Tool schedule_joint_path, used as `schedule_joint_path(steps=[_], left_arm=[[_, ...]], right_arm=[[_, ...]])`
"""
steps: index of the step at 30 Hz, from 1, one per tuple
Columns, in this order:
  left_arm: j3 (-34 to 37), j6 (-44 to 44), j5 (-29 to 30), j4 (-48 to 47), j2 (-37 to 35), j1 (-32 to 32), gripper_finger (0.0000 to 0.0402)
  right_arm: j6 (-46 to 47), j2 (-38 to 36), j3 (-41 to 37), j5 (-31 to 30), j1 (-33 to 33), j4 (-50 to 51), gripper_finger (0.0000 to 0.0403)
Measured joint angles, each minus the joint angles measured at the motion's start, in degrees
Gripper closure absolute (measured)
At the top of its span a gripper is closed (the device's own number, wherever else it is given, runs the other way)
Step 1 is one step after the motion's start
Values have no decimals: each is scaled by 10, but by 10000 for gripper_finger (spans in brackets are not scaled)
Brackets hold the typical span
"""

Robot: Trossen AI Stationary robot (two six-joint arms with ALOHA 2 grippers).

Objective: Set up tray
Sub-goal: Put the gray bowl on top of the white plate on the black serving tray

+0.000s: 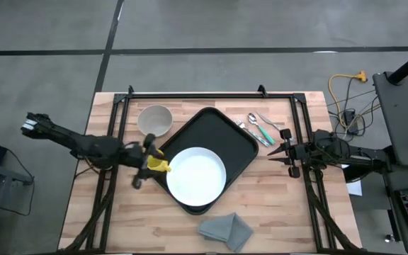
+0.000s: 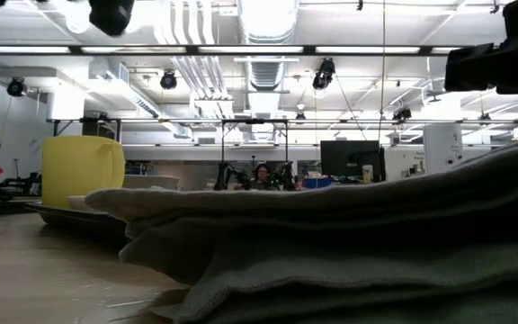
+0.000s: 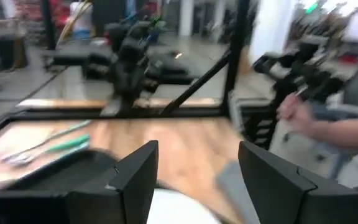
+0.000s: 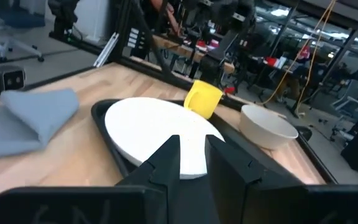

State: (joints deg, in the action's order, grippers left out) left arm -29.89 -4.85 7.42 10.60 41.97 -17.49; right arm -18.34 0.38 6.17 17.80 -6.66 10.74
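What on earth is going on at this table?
A two-armed robot is laying out a meal tray. The black tray sits at an angle mid-table with a white plate on it. The left gripper hovers at the tray's left edge beside a yellow cup, fingers open. The right gripper waits near the cutlery, nearly closed and empty. A bowl and grey cloth lie on the table.

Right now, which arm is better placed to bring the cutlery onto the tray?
Right, probably. The right gripper hovers beside the cutlery, off the tray's right edge. The left gripper is across the tray, at the yellow cup by the plate.
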Motion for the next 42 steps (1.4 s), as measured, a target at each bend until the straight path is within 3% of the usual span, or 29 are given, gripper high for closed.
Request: schedule_joint_path(steps=[16, 38, 42], left_arm=[[-74, 2, 0, 6, 101, 123, 193], [-77, 175, -3, 10, 99, 156, 193], [-77, 157, -1, 7, 109, 164, 193]], right_arm=[[-54, 10, 0, 0, 0, 52, 335], [-58, 12, 0, 1, 0, 53, 335], [-58, 12, 0, 1, 0, 53, 335]])
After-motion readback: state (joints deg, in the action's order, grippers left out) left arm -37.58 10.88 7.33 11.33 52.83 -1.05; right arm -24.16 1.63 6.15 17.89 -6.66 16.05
